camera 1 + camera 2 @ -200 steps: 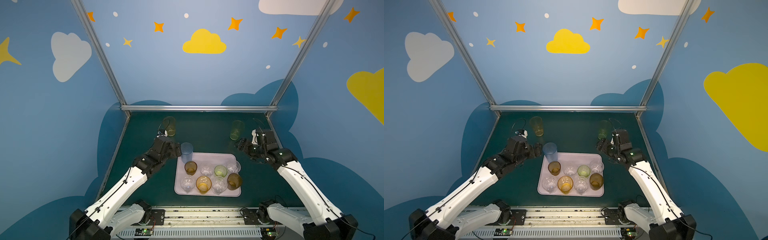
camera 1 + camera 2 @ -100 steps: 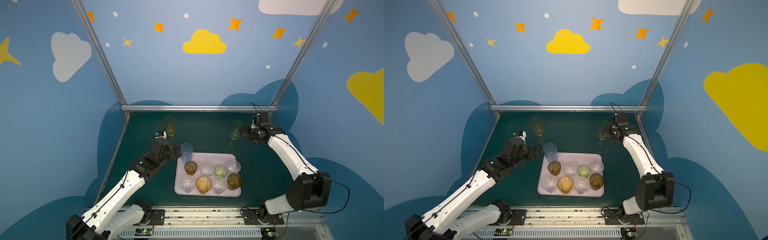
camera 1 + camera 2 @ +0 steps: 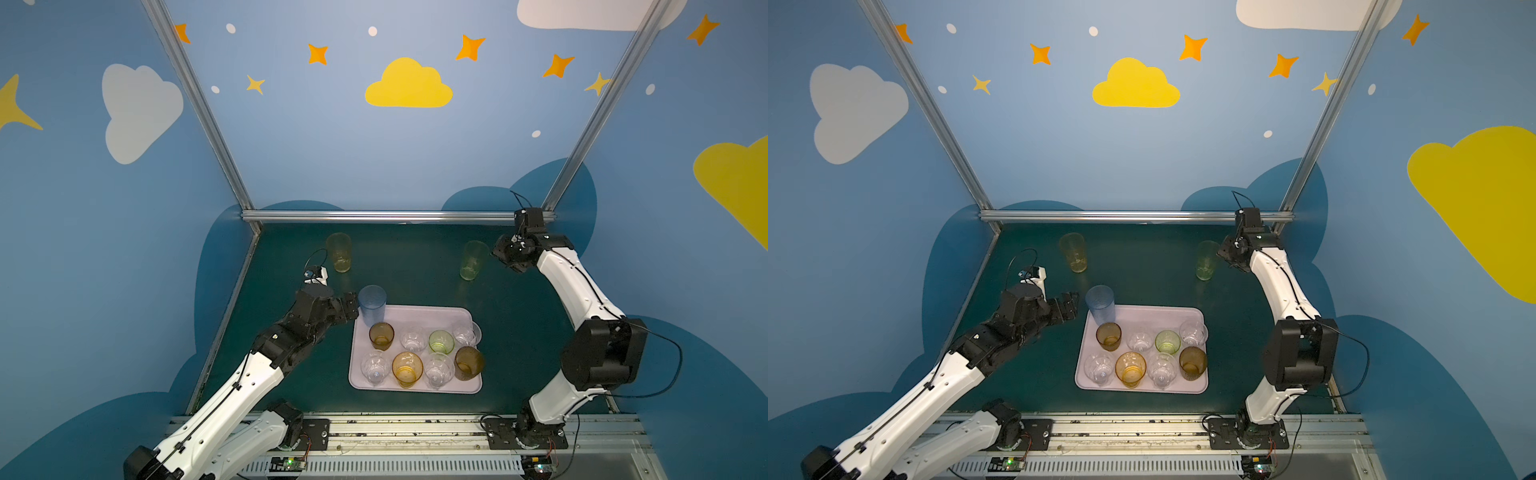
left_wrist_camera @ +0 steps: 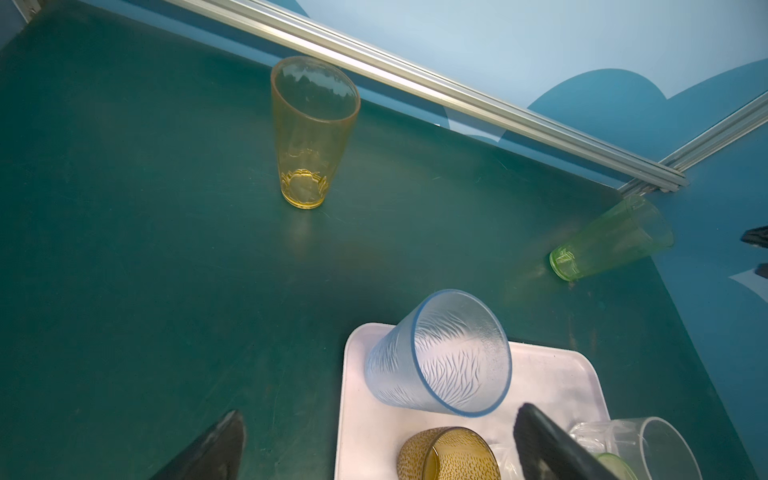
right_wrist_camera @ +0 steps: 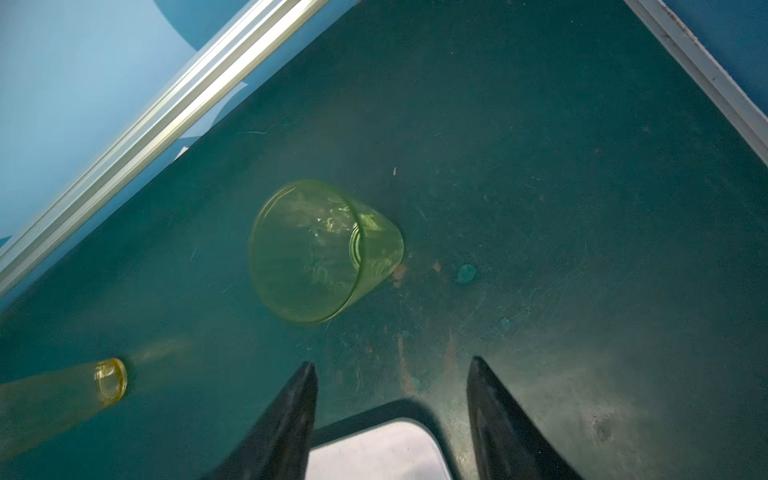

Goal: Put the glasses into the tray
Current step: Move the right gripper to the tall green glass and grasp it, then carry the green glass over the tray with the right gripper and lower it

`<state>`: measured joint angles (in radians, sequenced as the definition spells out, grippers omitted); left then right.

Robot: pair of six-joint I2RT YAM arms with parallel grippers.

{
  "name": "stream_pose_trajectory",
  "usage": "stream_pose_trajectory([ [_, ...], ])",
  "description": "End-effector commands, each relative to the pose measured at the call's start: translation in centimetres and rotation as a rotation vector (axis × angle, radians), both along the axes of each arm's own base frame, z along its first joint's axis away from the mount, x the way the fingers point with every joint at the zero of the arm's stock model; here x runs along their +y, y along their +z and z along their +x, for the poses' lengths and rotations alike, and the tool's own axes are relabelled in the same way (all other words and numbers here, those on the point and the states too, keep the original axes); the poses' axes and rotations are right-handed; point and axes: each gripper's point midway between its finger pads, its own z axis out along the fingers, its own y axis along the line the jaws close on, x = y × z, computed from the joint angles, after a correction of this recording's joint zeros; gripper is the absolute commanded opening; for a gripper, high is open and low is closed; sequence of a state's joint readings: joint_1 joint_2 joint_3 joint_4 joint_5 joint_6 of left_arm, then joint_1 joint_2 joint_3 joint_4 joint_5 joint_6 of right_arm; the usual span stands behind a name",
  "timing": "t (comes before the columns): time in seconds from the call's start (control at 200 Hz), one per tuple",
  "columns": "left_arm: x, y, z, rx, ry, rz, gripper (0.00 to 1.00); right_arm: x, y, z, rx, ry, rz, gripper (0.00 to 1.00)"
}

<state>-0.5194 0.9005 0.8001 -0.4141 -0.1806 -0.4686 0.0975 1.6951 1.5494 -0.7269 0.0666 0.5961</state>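
Observation:
The pale lilac tray (image 3: 432,316) lies mid-table and holds several short glasses, clear, green, amber and brown. A tall blue glass (image 3: 372,305) (image 4: 436,361) stands upright on the tray's far left corner. My left gripper (image 3: 351,307) (image 4: 380,411) is open just left of it, not touching. A tall orange glass (image 3: 339,252) (image 4: 309,129) stands on the table at the back left. A tall green glass (image 3: 473,260) (image 5: 316,253) stands at the back right. My right gripper (image 3: 498,251) (image 5: 391,362) hovers just right of the green glass, jaws apart with nothing between them.
An aluminium rail (image 3: 374,216) closes the back of the green table, and blue walls close both sides. In the left wrist view a short brown glass (image 4: 449,455) sits between the fingers (image 4: 208,449). The tray's corner (image 5: 374,453) shows in the right wrist view.
My right arm has swung from beside the tray to the back right, stopping next to the tall green glass, and its jaws have narrowed. The left gripper has stayed by the blue glass.

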Motion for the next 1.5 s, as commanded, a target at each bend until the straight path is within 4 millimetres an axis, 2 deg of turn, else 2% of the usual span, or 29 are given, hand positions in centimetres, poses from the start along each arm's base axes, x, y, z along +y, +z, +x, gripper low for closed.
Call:
stream_pose_trajectory([
  [0.0, -0.2, -0.1, 0.4, -0.004, -0.001, 0.0, 1.0, 0.1, -1.2, 0.5, 0.056, 0.013, 0.011, 0.53],
  [0.371, -0.3, -0.3, 0.5, 0.008, -0.003, 0.01, 1.0, 1.5, -3.0, 4.1, 0.06, 0.057, 0.068, 0.5],
  [0.616, -0.6, -0.9, 0.9, 0.031, -0.013, 0.029, 1.0, 1.4, -4.6, 5.2, 0.086, 0.034, 0.072, 0.39],
  [0.856, -0.6, -1.3, 1.1, 0.04, -0.011, 0.041, 1.0, 1.4, -5.4, 5.2, 0.109, 0.039, 0.066, 0.24],
  [1.086, -0.2, -1.2, 0.9, 0.031, -0.004, 0.062, 1.0, 1.5, -5.4, 5.3, 0.105, 0.067, 0.059, 0.14],
  [1.282, 0.0, -1.1, 0.8, 0.027, 0.004, 0.062, 1.0, 1.6, -5.1, 4.8, 0.11, 0.077, 0.058, 0.0],
  [1.492, -0.5, -0.9, 0.5, 0.031, -0.018, 0.042, 1.0, 2.0, -4.1, 3.3, 0.099, 0.091, 0.072, 0.0],
])
